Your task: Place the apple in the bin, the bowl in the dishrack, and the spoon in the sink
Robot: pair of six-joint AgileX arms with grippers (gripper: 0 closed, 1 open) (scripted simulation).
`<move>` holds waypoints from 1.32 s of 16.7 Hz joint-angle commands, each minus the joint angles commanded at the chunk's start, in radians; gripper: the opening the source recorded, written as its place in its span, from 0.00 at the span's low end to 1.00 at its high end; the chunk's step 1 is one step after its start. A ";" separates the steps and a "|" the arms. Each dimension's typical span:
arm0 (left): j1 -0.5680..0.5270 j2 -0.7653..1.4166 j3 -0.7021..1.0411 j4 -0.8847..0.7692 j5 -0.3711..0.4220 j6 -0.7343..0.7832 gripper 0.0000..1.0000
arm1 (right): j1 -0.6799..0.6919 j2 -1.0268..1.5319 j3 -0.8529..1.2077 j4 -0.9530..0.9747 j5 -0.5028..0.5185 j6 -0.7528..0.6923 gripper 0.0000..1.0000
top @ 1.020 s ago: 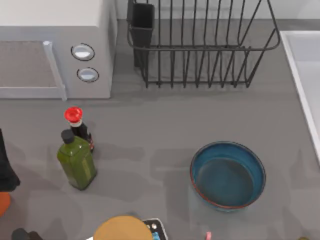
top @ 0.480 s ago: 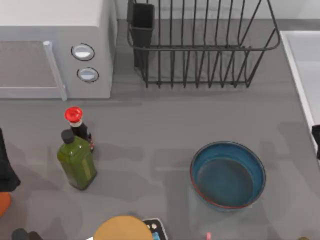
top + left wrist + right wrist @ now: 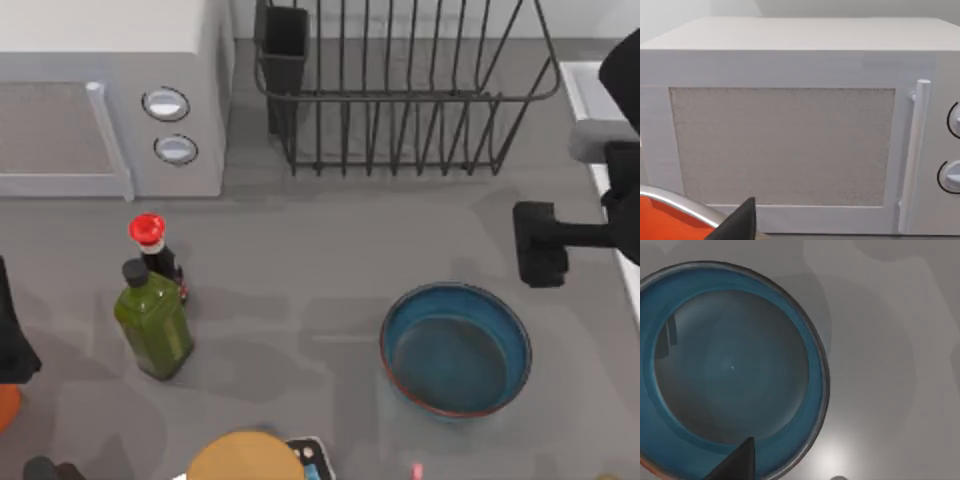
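Note:
The deep-blue bowl [image 3: 455, 348] with its reddish rim stands upright and empty on the grey table, right of centre; it appears close up in the right wrist view [image 3: 730, 375]. My right gripper [image 3: 540, 245] reaches in from the right edge and hovers just beyond the bowl's far right rim, apart from it. The black wire dishrack [image 3: 400, 100] stands empty at the back. A strip of the pale sink [image 3: 605, 110] lies along the right edge. My left arm [image 3: 10, 340] is parked at the left edge. The apple and the spoon are out of view.
A grey microwave [image 3: 110, 100] fills the back left, also facing the left wrist [image 3: 790, 145]. A green bottle [image 3: 153, 322] and a red-capped dark bottle [image 3: 150, 240] stand at the left. An orange, metal-rimmed container [image 3: 670, 217] sits under the left wrist. A round wooden object [image 3: 245, 458] lies at the front edge.
My right arm has come in from the right edge and moved left, from out of view to just beyond the bowl. The bowl and the left arm have not moved.

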State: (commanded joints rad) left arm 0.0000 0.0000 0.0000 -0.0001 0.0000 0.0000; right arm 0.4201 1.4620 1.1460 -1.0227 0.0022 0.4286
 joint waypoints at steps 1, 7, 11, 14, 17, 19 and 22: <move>0.000 0.000 0.000 0.000 0.000 0.000 1.00 | 0.016 0.055 0.044 -0.039 0.000 0.017 1.00; 0.000 0.000 0.000 0.000 0.000 0.000 1.00 | 0.070 0.249 0.193 -0.174 -0.002 0.074 1.00; 0.000 0.000 0.000 0.000 0.000 0.000 1.00 | 0.071 0.251 0.194 -0.176 -0.002 0.075 1.00; 0.000 0.000 0.000 0.000 0.000 0.000 1.00 | 0.069 0.253 0.177 -0.158 -0.002 0.074 1.00; 0.000 0.000 0.000 0.000 0.000 0.000 1.00 | 0.075 0.286 0.107 -0.059 -0.002 0.078 1.00; 0.000 0.000 0.000 0.000 0.000 0.000 1.00 | 0.076 0.316 0.043 0.052 -0.002 0.081 1.00; 0.000 0.000 0.000 0.000 0.000 0.000 1.00 | 0.076 0.358 -0.045 0.181 -0.001 0.081 1.00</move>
State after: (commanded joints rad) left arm 0.0000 0.0000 0.0000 -0.0001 0.0000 0.0000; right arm 0.4961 1.8205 1.1010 -0.8420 0.0008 0.5098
